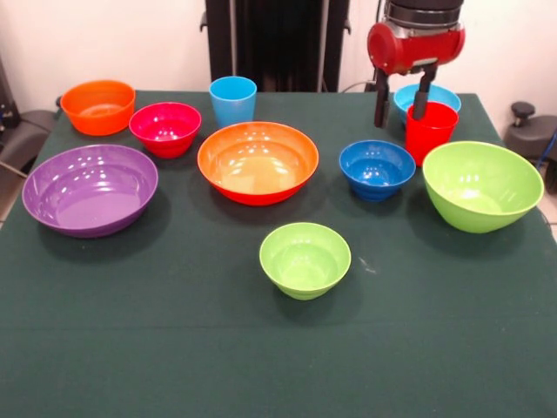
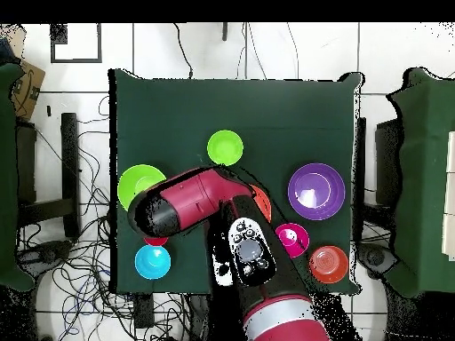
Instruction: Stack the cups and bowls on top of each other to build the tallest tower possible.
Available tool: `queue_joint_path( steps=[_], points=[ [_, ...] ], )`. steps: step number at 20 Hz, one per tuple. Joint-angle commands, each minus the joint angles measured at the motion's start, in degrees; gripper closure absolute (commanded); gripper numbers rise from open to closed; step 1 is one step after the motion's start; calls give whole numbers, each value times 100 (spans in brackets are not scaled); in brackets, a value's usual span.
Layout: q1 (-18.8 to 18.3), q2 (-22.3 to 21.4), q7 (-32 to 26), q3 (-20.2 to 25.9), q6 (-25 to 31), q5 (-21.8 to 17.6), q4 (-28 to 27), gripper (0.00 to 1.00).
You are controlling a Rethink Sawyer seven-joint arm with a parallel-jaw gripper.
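No legible text, labels, brands, numbers or signs anywhere in either view.

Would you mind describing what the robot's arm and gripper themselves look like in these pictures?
The arm is glossy red with black joint sections, thick and rounded like a tube. In the overhead view a black panel with white and grey round controls sits on it. The gripper hangs from a red, drum-shaped wrist with a dark cap; its two fingers are slim, straight and black.
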Motion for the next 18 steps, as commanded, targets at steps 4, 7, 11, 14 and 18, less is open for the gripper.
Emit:
queue_joint_path(
  steps=[4,7,11,14,18],
  points=[
    [38,585,173,-29,-260,-297,-425,0],
    [106,659,219,-51,-275,-306,-501,0],
    [148,742,226,-37,-318,-307,-508,0],
    [188,755,254,-16,-409,-306,-520,0],
    [136,726,133,151,-456,-225,-523,0]
  ],
)
